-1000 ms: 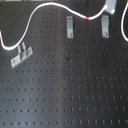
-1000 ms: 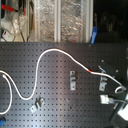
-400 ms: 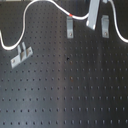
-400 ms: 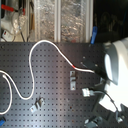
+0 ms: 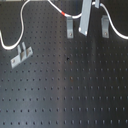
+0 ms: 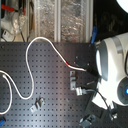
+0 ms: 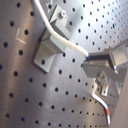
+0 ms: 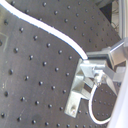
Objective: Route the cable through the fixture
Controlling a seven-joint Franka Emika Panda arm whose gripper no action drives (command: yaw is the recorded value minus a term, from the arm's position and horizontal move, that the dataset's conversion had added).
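White thin flexible cable (image 7: pixel 64 41) with a red band (image 5: pixel 63 12) is clamped in my pincer (image 7: pixel 95 62), just beside the middle grey metal clip (image 5: pixel 69 27) on the black perforated surface (image 5: pixel 70 90). Cable's long run trails toward the first exterior view's left. Slot is close; open board below.

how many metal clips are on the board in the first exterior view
3. One clip sits near the first exterior view's left edge, a second clip stands just below the cable's red band, and a third clip is toward the right. The arm may hide more.
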